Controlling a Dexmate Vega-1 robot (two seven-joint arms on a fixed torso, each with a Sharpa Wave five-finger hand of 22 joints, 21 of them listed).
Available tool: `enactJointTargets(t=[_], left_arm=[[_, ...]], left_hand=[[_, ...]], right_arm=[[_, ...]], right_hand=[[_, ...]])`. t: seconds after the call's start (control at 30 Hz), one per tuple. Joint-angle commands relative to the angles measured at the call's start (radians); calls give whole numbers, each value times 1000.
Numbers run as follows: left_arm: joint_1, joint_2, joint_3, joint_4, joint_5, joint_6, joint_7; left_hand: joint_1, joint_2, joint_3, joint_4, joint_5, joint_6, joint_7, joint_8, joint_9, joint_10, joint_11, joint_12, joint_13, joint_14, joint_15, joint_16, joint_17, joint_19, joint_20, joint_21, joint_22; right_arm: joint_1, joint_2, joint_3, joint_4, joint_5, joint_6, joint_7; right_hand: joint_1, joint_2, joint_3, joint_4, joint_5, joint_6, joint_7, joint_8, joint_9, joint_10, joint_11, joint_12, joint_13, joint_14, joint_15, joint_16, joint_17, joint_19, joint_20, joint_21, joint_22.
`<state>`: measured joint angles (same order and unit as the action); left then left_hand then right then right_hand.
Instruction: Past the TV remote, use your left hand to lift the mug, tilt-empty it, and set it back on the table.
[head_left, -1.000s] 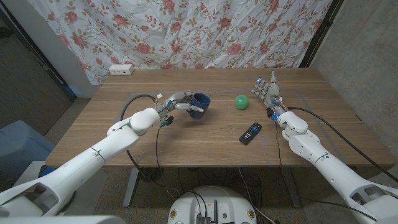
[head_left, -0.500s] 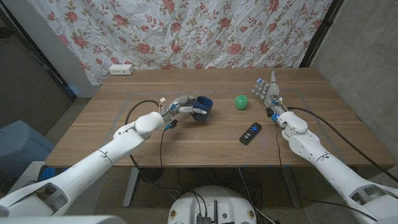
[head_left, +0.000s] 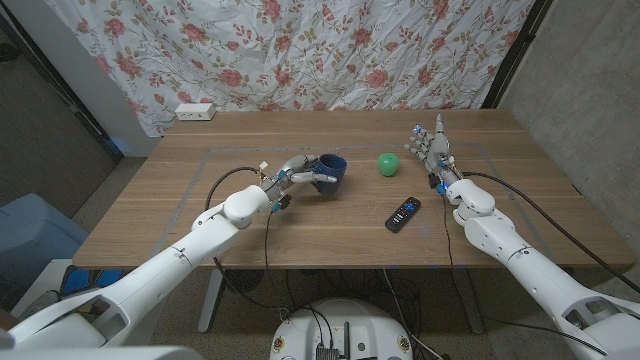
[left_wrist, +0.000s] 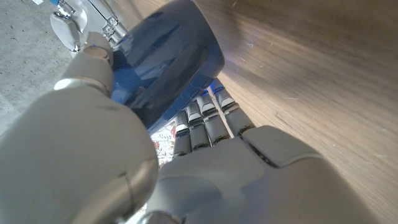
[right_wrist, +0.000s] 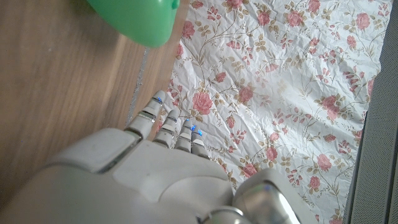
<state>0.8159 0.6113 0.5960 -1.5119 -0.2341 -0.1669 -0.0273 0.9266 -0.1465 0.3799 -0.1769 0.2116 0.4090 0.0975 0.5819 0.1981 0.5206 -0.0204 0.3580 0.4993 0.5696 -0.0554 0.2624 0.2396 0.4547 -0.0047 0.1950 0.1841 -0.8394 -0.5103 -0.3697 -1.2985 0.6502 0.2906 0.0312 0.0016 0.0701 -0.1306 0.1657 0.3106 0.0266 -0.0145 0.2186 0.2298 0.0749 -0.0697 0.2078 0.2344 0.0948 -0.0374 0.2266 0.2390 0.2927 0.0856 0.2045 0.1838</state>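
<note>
Since a second ago the left hand (head_left: 300, 172) has carried the blue mug (head_left: 329, 172) slightly rightward and kept it roughly upright. It grips the mug above the table (head_left: 150, 215), beyond the TV remote (head_left: 403, 213); the right hand (head_left: 428, 145) stands idle, fingers apart, holding nothing.

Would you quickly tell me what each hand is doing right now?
Left hand: holding the blue mug.
Right hand: open, holding nothing, fingers apart, near the green ball.
</note>
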Motion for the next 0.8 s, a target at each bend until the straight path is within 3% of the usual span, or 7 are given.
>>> enactJointTargets(t=[0.03,0.67,0.8], left_arm=[[-10,-57,17,87,-23,-73,-9],[-43,-122,56,189,-31,-124,-48],[-50,-131,61,210,-26,-136,-48]], left_hand=[[-41,241,11,16,-4,85,-96,56,4,111,-131,-6,3,-7,-97,-1,5,-10,-4,-6,1],[-31,237,7,1,-6,79,-150,51,1,91,-167,-30,-1,-40,-124,-6,12,-70,-8,-11,-1],[-24,237,7,-2,-6,82,-162,51,1,87,-165,-37,-5,-46,-126,-6,13,-77,-10,-10,-1]], right_arm=[[0,0,0,0,0,0,0],[0,0,0,0,0,0,0],[0,0,0,1,0,0,0]], right_hand=[[-9,50,0,7,6,7,-1,5,5,3,-2,6,4,7,-5,5,4,5,-3,5,2],[-9,50,0,7,6,6,-1,5,5,2,-3,6,4,6,-5,4,4,5,-2,5,2],[-9,50,0,7,6,6,-1,5,5,2,-3,6,4,7,-4,5,4,5,-2,5,2]])
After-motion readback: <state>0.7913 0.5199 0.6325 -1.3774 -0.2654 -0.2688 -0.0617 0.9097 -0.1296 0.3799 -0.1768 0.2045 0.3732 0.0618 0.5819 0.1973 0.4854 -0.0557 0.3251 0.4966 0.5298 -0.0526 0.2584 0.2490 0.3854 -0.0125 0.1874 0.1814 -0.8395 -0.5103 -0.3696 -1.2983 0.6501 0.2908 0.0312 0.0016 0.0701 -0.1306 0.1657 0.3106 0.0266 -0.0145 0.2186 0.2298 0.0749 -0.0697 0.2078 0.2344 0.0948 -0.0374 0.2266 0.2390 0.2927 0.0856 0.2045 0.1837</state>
